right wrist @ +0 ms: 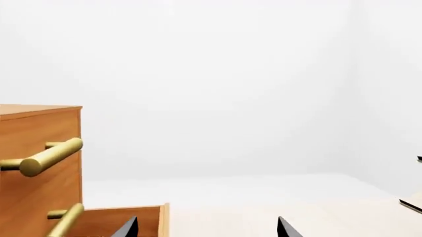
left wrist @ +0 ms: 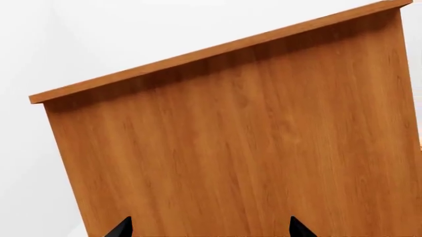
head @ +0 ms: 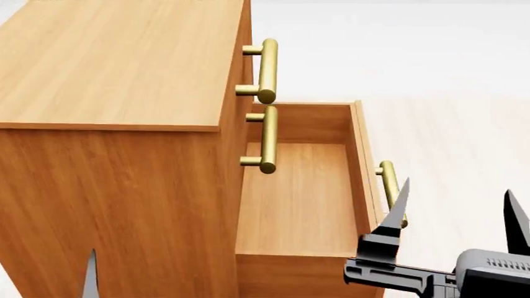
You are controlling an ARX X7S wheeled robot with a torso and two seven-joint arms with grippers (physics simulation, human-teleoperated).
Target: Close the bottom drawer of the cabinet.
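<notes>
The cabinet (head: 116,62) fills the left of the head view, seen from above and from its side. The bottom drawer (head: 298,198) stands pulled far out, empty, its brass handle (head: 389,180) on the outer face. My right gripper (head: 455,211) is open and empty just outside the drawer front, one fingertip (head: 401,198) beside the handle. In the right wrist view the gripper (right wrist: 206,229) is open, with the drawer's front panel (right wrist: 163,219) between its fingertips. My left gripper (left wrist: 211,229) is open, facing the cabinet's side panel (left wrist: 250,148). Only one of that gripper's fingertips shows in the head view.
The two upper drawers are shut; their brass handles (head: 267,71) (head: 267,139) stick out above the open drawer. Pale floor (head: 463,136) lies beyond the drawer front. White walls stand behind. A small dark edge (right wrist: 410,206) shows at one side of the right wrist view.
</notes>
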